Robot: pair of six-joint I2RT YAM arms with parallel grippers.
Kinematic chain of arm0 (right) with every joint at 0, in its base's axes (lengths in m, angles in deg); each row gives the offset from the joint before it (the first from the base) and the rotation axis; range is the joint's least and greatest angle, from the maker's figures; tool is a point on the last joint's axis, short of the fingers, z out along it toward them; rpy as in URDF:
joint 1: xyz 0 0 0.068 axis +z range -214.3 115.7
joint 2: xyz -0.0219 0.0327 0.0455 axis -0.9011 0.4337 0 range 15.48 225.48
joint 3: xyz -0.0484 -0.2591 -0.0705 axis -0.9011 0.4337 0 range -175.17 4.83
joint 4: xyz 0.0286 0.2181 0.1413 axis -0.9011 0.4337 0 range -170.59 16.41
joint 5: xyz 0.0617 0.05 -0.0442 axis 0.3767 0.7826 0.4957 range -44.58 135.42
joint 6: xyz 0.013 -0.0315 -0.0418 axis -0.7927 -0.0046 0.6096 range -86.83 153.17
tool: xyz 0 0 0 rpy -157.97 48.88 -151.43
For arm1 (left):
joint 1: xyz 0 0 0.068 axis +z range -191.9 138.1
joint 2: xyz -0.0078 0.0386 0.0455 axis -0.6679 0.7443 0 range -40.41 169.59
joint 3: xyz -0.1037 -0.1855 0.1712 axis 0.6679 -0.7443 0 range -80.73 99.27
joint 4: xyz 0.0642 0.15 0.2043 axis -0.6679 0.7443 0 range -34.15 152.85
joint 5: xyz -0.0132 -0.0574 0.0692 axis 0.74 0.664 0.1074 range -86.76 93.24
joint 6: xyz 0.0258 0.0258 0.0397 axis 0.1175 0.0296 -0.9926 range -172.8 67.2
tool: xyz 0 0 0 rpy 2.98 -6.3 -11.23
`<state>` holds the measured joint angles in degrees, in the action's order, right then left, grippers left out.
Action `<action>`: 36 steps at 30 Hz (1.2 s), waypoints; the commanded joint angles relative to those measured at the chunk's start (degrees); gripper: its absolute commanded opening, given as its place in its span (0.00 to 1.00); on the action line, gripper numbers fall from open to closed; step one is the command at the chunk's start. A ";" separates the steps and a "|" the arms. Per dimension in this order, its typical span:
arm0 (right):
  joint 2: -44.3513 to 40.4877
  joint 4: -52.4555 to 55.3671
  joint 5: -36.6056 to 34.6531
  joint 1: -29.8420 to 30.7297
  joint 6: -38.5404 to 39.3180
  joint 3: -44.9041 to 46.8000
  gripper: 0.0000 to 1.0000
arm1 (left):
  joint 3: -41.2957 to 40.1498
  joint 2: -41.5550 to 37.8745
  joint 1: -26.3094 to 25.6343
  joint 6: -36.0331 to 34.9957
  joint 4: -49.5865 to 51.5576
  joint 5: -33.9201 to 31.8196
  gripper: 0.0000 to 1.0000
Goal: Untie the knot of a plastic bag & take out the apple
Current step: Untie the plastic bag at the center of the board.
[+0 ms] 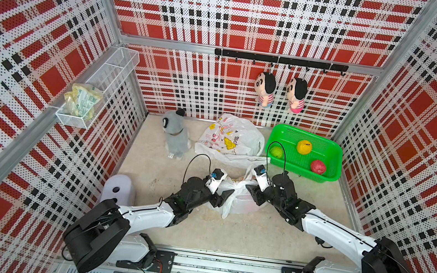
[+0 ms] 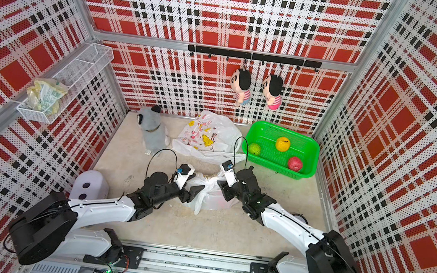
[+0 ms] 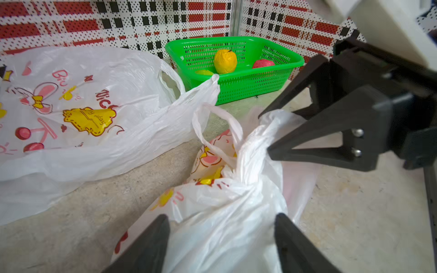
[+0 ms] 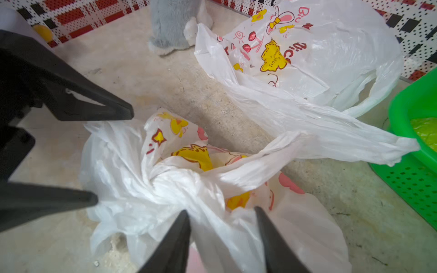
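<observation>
Red letters "Nic", partly hidden, on the flat printed bag [image 3: 94,71], small "day" on its yellow badge [image 3: 89,120]

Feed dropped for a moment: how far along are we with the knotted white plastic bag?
Done: nothing yet; the twisted knot on the printed white plastic bag is still tied. In hand: the left tool and right tool both stand open astride the bag's bunched plastic near the knot, neither clamped. Remaining: loosen the knot, open the bag, lift out the apple, which isn't visible.

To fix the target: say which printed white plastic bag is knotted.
The bag between left gripper and right gripper, handles twisted together; the other bag lies loose by the green plastic basket.
</observation>
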<state>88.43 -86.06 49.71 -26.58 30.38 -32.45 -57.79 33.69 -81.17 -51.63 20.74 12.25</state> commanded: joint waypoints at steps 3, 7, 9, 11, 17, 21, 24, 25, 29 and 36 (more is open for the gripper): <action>-3.06 -4.03 -4.51 0.17 -1.34 1.52 0.10 | 0.03 -0.07 2.32 0.50 -0.81 3.99 0.18; -5.93 -5.26 -7.71 -0.07 -2.48 2.91 0.00 | -1.29 -2.07 4.39 1.90 -3.05 5.95 0.00; -7.68 -6.65 -8.24 -0.31 -3.01 4.21 0.00 | -1.91 -3.05 4.81 2.17 -3.68 6.90 0.10; -9.08 -8.91 -5.42 -0.58 -2.95 5.44 0.00 | -2.03 -3.69 4.68 2.03 -3.88 7.69 0.28; -9.47 -15.46 0.64 -0.62 -3.67 7.48 0.00 | -0.19 -2.08 1.57 0.89 -4.39 9.29 0.98; -9.28 -16.73 2.00 -0.56 -3.95 7.57 0.00 | 1.99 1.81 -0.45 -0.15 -4.44 8.42 0.98; -9.52 -16.79 1.40 -0.55 -4.15 7.82 0.00 | 3.33 4.85 -0.25 0.08 -4.42 8.22 0.98; -9.67 -16.29 0.58 -0.65 -4.08 7.91 0.00 | 3.40 5.10 -0.11 0.50 -4.81 7.71 0.98; -10.63 -14.99 -0.93 -1.65 -4.27 8.93 0.00 | 1.36 3.79 1.78 3.73 -11.39 10.13 0.98; -12.47 -14.92 -1.39 -2.87 -4.70 10.69 0.00 | 2.50 5.58 3.55 4.44 -11.68 14.50 0.57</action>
<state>77.52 -100.18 49.08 -29.03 26.29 -22.15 -55.91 38.30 -78.20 -47.82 11.21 23.81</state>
